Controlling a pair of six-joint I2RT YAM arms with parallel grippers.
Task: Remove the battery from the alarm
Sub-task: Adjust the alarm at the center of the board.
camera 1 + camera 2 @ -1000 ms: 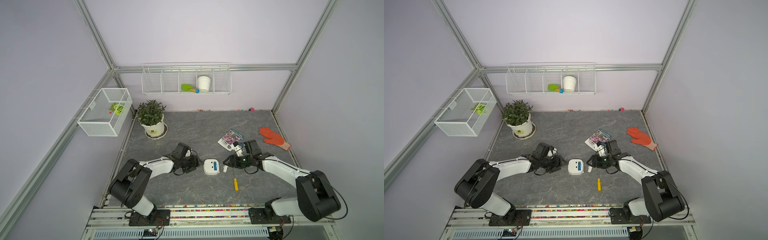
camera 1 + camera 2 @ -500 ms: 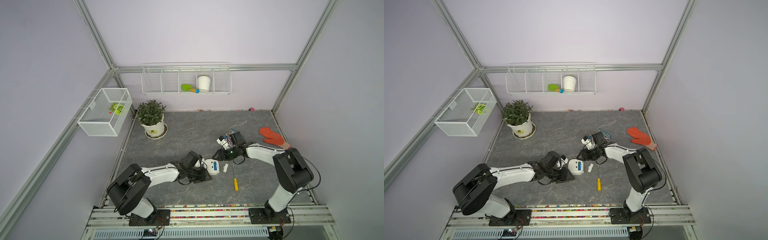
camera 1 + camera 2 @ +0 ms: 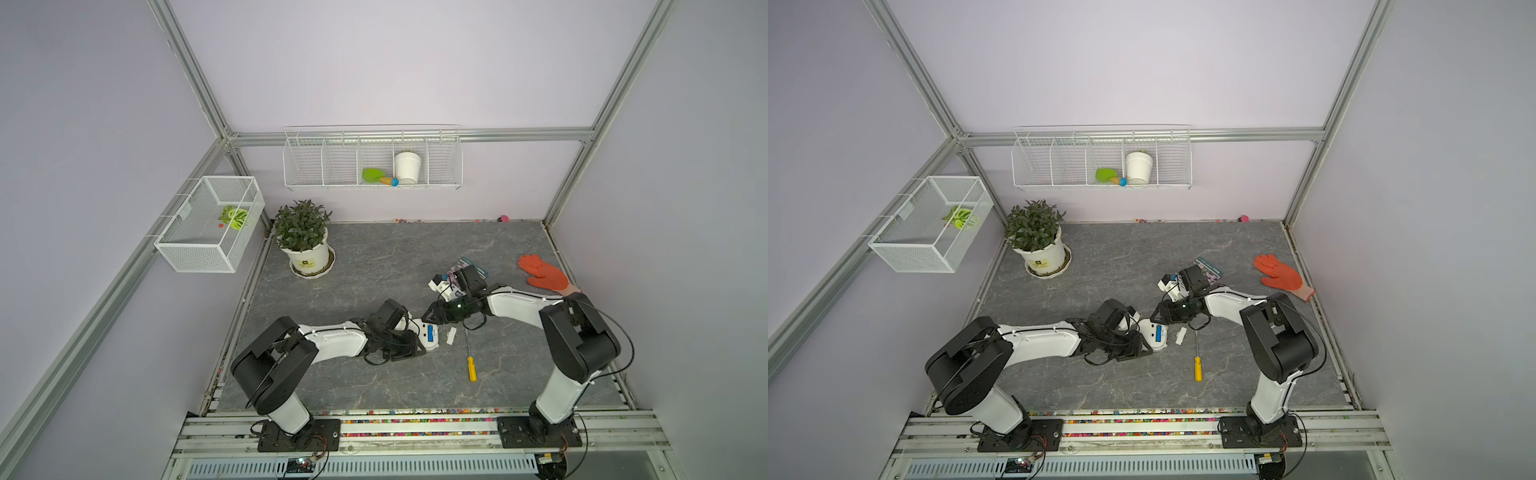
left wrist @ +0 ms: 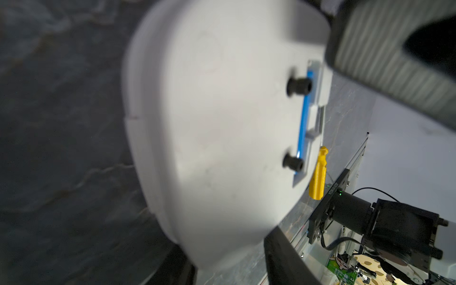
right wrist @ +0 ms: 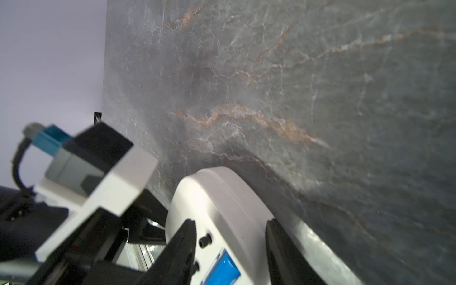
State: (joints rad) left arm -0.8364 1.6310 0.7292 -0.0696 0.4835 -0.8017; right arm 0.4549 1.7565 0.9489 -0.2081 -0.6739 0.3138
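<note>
Toward the desk's (image 3: 374,266) front edge, the left gripper (image 4: 229,251) clamps the face-down alarm (image 4: 217,123); the right gripper (image 5: 229,223) hangs, fingers apart, over its seated battery (image 4: 304,118) (probably light and slick: pinch its sides).

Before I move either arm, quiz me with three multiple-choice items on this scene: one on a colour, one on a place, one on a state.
1. The screwdriver has a handle that is: A red; B yellow; C green.
2. The small white battery cover lies: A on the table beside the alarm; B on top of the alarm; C under the screwdriver.
3. The battery is: A loose on the table; B out of sight; C seated in the alarm's open compartment.

Key: 1 B, the handle shows yellow in both top views. 2 A, it rests on the stone surface between the alarm and the screwdriver's shaft. 3 C, the blue cell sits in the recess in the alarm's back.
</note>
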